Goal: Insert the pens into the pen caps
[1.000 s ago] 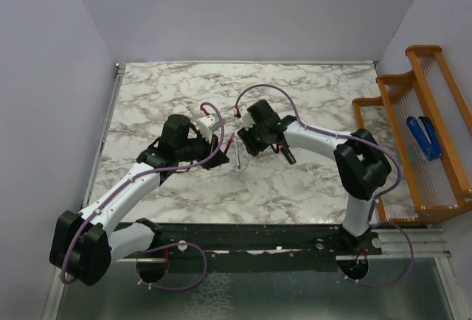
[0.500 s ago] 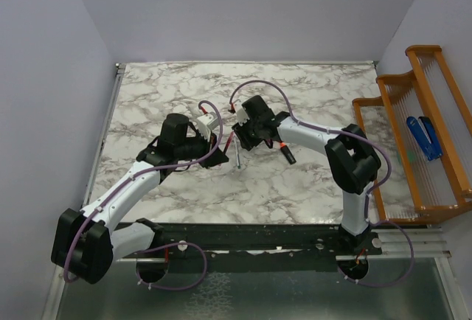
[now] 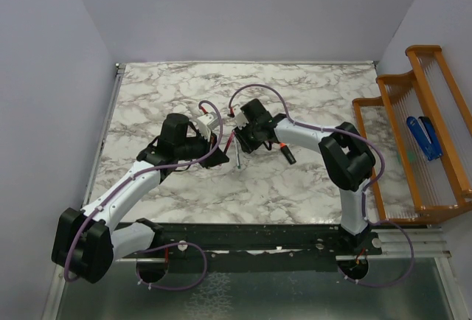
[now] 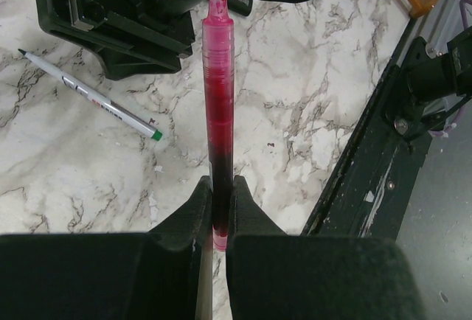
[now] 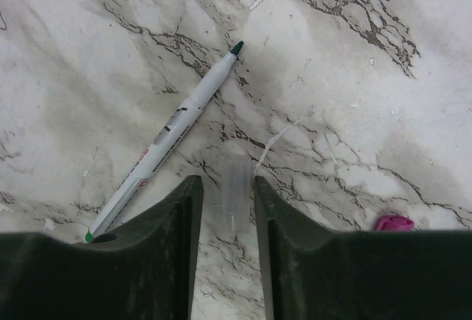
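Observation:
My left gripper [image 4: 221,181] is shut on the slim red-pink pen [image 4: 220,77], which points forward at the right arm's black wrist [image 4: 125,10]; the same pen shows in the top view [image 3: 230,143]. The silver-grey pen [image 5: 173,132] lies loose on the marble [image 3: 239,159], also seen in the left wrist view [image 4: 96,99]. My right gripper [image 5: 226,181] is open, low over the table, its jaws either side of a small clear cap [image 5: 237,187] without touching it. A magenta-purple cap [image 5: 394,223] lies to its right. The black marker with orange end [image 3: 286,152] lies beside the right arm.
A wooden rack [image 3: 413,150] stands off the table's right edge with a blue object [image 3: 424,137] on it. The black rail of the near edge [image 4: 369,158] runs to the right of the left gripper. The two grippers [image 3: 228,141] are close together mid-table.
The right gripper has shifted a little left toward the left gripper and its elbow has swung in. The left arm with the red-pink pen has hardly moved.

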Robot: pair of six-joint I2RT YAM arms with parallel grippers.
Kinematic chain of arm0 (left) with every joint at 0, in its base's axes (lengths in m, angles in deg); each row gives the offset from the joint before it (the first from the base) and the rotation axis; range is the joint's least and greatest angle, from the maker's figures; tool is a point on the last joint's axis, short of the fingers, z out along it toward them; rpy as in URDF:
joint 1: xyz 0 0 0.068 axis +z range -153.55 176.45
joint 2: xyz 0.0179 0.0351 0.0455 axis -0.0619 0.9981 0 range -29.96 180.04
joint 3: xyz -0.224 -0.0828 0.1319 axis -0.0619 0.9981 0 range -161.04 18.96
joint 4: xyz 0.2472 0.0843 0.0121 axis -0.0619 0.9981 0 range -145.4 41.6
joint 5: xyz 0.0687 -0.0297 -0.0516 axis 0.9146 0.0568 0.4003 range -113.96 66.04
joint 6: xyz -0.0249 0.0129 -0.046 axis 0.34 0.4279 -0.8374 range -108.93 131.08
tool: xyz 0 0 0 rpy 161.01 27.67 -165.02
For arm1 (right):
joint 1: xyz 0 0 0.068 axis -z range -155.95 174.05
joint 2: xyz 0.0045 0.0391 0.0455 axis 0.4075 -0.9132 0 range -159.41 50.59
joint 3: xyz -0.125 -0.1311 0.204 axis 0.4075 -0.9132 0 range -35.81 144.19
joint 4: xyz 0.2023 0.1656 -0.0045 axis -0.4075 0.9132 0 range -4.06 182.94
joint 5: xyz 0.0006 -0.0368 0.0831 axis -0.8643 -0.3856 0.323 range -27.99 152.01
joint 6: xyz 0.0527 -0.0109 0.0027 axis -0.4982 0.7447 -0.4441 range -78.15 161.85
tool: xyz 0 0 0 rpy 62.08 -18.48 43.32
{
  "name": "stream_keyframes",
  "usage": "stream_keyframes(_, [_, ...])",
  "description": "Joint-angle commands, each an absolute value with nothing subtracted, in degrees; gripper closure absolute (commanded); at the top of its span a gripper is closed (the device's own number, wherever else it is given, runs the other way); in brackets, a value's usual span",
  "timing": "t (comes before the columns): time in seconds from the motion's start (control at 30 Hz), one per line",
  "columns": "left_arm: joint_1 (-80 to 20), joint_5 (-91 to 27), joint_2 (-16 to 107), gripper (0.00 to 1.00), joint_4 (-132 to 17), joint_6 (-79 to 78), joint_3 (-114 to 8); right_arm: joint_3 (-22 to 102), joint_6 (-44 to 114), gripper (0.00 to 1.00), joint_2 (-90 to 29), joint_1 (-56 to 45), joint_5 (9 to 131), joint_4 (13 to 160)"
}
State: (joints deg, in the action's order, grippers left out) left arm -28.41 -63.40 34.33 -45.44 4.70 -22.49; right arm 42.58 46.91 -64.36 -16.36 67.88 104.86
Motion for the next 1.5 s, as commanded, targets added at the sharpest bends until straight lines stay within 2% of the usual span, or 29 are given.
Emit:
stream_keyframes(0.0, [-28.2,-65.0,34.9,1.0,-46.5,4.9,-23.5,43.1,47.4,0.66,-66.5,-16.4,69.4,104.6])
stream_keyframes(0.17, [-28.1,-64.8,35.0,1.0,-46.5,5.0,-23.5,43.1,47.8,0.72,-67.1,-16.5,68.9,105.3])
stream_keyframes(0.33, [-27.9,-64.4,34.9,1.0,-46.2,5.2,-23.6,41.8,46.8,0.82,-66.1,-16.3,67.9,104.6])
stream_keyframes(0.57, [-27.7,-64.4,34.6,1.0,-47.2,4.7,-23.1,38.7,38.6,0.82,-55.9,-16.3,63.7,99.1])
stream_keyframes(0.73, [-27.6,-65.7,35.9,1.0,-48.2,4.4,-23.3,37.4,33.1,0.82,-47.5,-16.2,65.6,96.0])
stream_keyframes(0.9, [-27.2,-66.3,36.0,1.0,-48.7,4.4,-22.9,41.8,31.2,0.84,-44.2,-16.2,69.6,101.9])
stream_keyframes(1.0, [-27.0,-66.9,36.3,1.0,-49.3,4.3,-22.8,42.1,26.7,0.88,-40.7,-16.2,70.6,104.9])
stream_keyframes(1.23, [-26.7,-76.4,36.6,1.0,-58.7,-1.7,-20.3,28.9,16.3,0.91,-29.9,-16.2,72.5,86.0])
stream_keyframes(1.47, [-26.4,-81.8,37.2,1.0,-78.6,-18.0,-14.8,19.4,7.5,0.93,-23.3,-16.9,69.5,68.1])
